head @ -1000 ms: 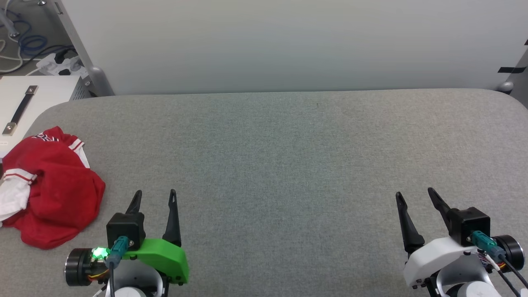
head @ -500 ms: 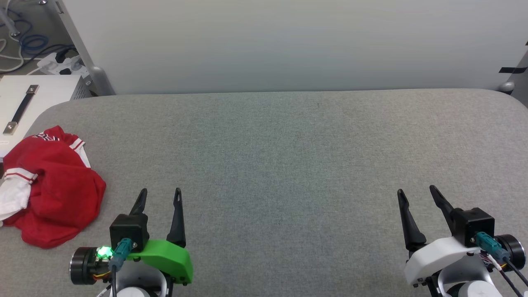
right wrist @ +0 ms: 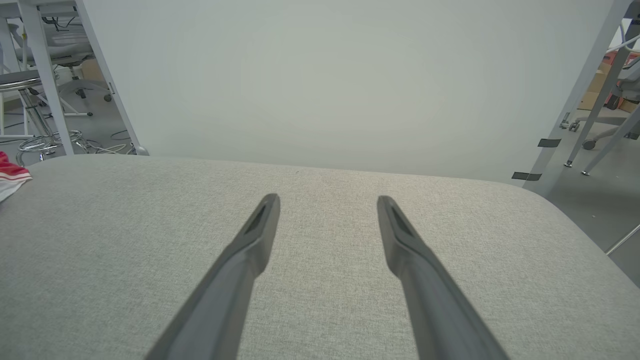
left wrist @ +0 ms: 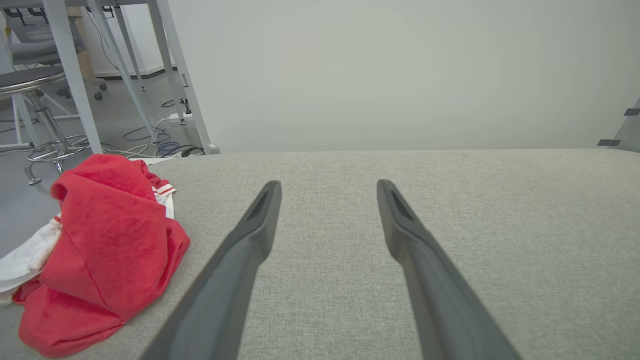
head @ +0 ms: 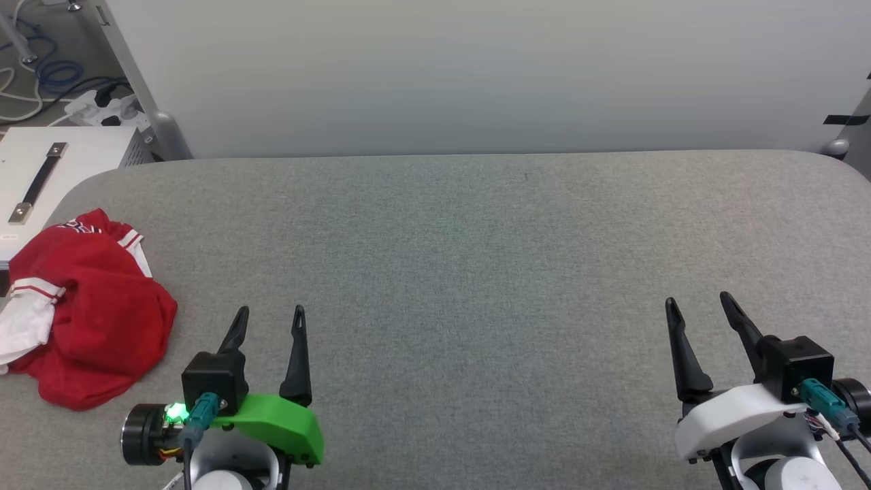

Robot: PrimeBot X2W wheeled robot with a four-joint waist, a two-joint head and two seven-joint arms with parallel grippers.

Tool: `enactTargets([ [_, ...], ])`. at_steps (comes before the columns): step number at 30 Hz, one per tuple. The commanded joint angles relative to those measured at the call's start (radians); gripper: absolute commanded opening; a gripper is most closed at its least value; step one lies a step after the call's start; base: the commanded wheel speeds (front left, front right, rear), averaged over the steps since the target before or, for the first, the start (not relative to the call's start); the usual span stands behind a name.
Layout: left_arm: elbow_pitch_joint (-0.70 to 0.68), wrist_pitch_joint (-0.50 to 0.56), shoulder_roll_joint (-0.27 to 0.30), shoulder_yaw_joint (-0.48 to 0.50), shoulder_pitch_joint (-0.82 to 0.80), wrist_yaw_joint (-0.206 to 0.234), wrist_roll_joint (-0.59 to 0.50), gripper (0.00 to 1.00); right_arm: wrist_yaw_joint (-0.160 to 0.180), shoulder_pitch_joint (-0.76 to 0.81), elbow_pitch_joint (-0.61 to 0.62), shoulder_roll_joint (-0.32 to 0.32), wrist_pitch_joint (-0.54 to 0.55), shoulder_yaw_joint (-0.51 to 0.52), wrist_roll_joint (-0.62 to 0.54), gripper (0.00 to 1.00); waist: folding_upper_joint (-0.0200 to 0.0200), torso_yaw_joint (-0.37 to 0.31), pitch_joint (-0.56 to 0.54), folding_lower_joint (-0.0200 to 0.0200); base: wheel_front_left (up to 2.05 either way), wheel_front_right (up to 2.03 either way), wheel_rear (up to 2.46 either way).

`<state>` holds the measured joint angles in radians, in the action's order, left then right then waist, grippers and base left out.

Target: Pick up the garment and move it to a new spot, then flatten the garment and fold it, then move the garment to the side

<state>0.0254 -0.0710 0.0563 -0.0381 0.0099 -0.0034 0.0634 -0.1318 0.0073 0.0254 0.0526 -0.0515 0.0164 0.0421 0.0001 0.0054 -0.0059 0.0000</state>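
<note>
Garment (head: 95, 309), grey surface (head: 476, 272), pale panel (head: 476, 68), perhaps wall

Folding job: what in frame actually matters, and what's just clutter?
Job:
- crumpled red garment, at the left edge of the grey table
- left gripper and right gripper, both open and empty

Clutter:
- white case with a strap handle
- power strip and cables on the floor
- stool
- black tape
</note>
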Motion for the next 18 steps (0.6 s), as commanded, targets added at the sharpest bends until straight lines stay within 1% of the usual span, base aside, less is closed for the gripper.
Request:
enactTargets([
  [1, 0.006, -0.011, -0.002, -0.006, -0.025, -0.003, 0.011, 1.0, 0.0, -0.017, 0.009, 0.0, -0.01, 0.003, 0.011, 1.0, -0.0001, 0.0, -0.001, 0.0, 0.0, 0.0, 0.0],
  [13, 0.035, -0.036, -0.003, -0.016, -0.036, -0.005, 0.035, 1.0, 0.0, -0.014, 0.035, -0.001, -0.018, 0.018, 0.026, 1.0, -0.0001, 0.004, -0.007, 0.0, 0.0, 0.0, 0.0],
  [18, 0.047, -0.046, -0.003, -0.018, -0.045, -0.004, 0.051, 1.0, 0.001, -0.013, 0.044, -0.002, -0.022, 0.022, 0.031, 1.0, -0.0001, 0.016, -0.006, 0.0, 0.0, 0.0, 0.0],
])
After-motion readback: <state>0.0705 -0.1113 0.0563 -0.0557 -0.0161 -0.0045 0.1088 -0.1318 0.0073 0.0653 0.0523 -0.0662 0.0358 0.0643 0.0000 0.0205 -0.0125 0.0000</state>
